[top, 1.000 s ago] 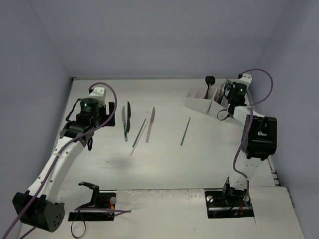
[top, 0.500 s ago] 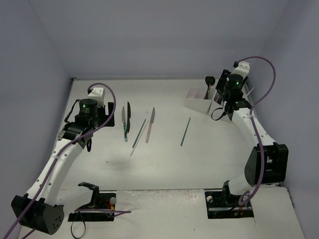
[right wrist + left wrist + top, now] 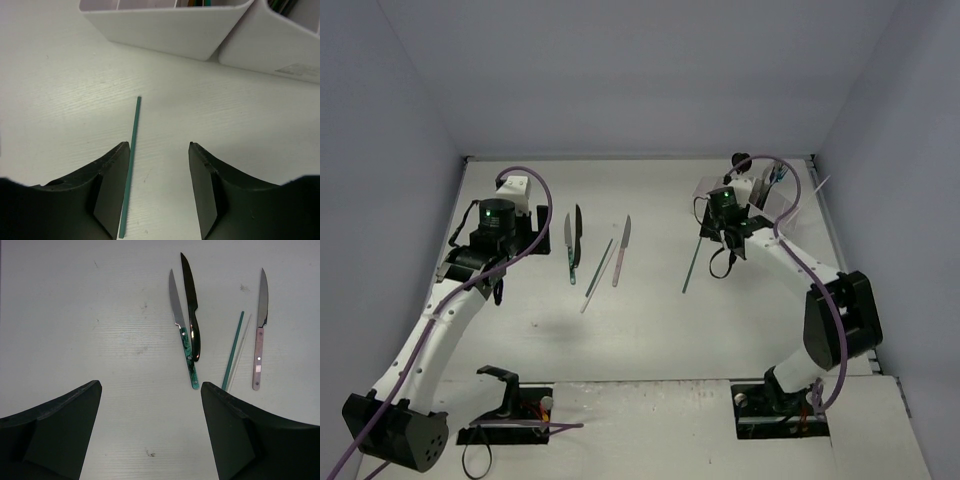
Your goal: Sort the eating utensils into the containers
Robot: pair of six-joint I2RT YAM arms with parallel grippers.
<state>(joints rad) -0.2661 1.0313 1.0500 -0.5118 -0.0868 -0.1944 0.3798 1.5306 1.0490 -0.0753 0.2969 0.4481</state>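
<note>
Three knives lie left of centre: a green-handled one (image 3: 569, 250) (image 3: 183, 337), a black one (image 3: 578, 230) (image 3: 192, 315) and a pink-handled one (image 3: 621, 250) (image 3: 259, 337). A green stick (image 3: 599, 266) (image 3: 233, 351) and a pale stick (image 3: 240, 351) lie between them. My left gripper (image 3: 525, 232) (image 3: 151, 387) is open and empty, left of and short of the knives. A lone green stick (image 3: 692, 264) (image 3: 131, 160) lies just inside my open right gripper's (image 3: 715, 232) (image 3: 159, 146) left finger. The white containers (image 3: 765, 200) (image 3: 165, 25) stand just beyond it, with utensils in them.
A second white compartment (image 3: 285, 45) adjoins the first on the right. A black spoon end (image 3: 740, 160) sticks up from the containers. Walls close the table at the back and on both sides.
My right arm has swung left and nearer, from over the containers to over the lone green stick. My left arm has hardly moved.
</note>
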